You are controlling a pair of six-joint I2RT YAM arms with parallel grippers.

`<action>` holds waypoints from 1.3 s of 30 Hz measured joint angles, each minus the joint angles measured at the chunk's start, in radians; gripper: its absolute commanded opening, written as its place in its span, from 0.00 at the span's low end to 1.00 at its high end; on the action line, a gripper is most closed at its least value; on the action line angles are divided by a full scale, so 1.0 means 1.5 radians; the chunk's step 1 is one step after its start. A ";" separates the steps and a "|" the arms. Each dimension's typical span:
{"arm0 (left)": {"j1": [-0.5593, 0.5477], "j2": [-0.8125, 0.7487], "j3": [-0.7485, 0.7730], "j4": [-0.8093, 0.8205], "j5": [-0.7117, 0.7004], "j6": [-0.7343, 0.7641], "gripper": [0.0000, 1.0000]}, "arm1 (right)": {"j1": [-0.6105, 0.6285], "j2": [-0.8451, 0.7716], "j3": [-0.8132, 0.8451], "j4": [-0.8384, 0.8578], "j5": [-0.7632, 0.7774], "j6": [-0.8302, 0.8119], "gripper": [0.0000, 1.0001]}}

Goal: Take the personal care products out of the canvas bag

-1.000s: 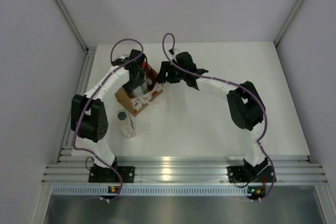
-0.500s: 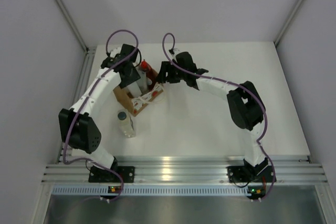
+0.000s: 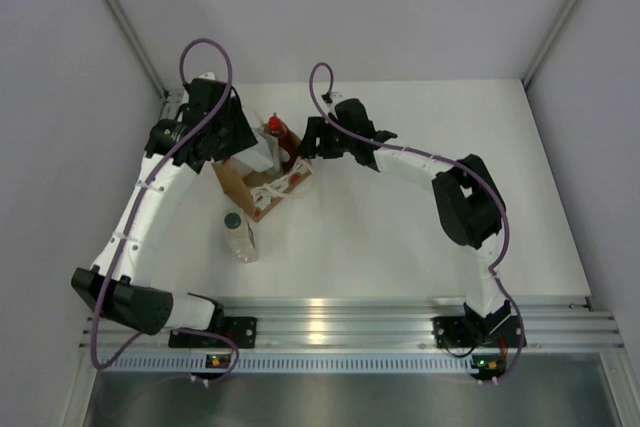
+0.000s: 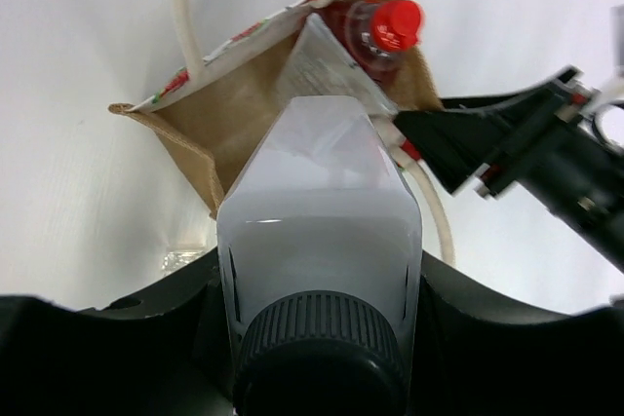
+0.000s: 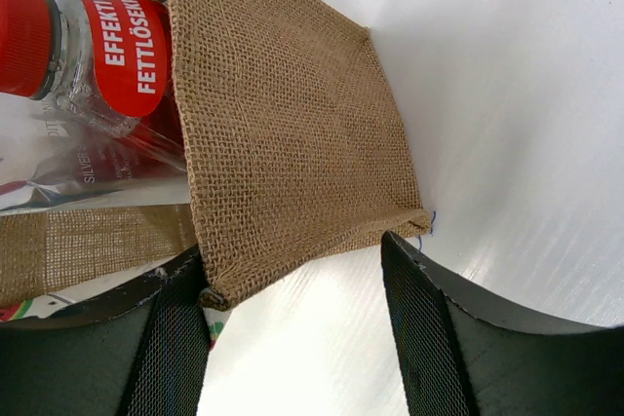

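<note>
My left gripper (image 3: 250, 147) is shut on the white bottle (image 3: 263, 155) with the dark cap (image 4: 319, 355) and holds it above the canvas bag (image 3: 238, 185). In the left wrist view the white bottle (image 4: 317, 202) fills the jaws, with the bag (image 4: 239, 109) open below it. The slim red bottle (image 3: 279, 135) and the silvery pouch (image 4: 327, 65) stand in the bag. The clear bottle (image 3: 240, 235) stands on the table in front of the bag. My right gripper (image 3: 306, 147) is open at the bag's right side, its fingers (image 5: 171, 338) straddling the burlap wall (image 5: 283, 133).
White rope handles (image 4: 185, 7) hang over the bag's rim. A side wall and rail (image 3: 150, 177) run close along the left of the table. The right arm's elbow (image 3: 462, 202) sits over the table's right half.
My left gripper has risen out of the bag with the white bottle and moved left and back. The left arm has stretched out. The right arm has not moved.
</note>
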 measured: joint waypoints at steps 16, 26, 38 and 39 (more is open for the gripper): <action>-0.088 -0.178 -0.063 -0.016 0.231 0.085 0.00 | 0.000 0.000 0.001 -0.001 0.000 0.000 0.63; -0.296 -0.182 -0.233 -0.032 0.091 0.074 0.00 | 0.000 0.000 0.009 -0.006 0.000 -0.001 0.63; -0.423 -0.108 -0.361 0.013 -0.139 -0.047 0.00 | 0.000 0.000 0.010 -0.012 -0.001 -0.001 0.63; -0.423 -0.105 -0.370 0.019 -0.148 -0.051 0.00 | 0.000 0.000 0.010 -0.012 -0.001 -0.001 0.63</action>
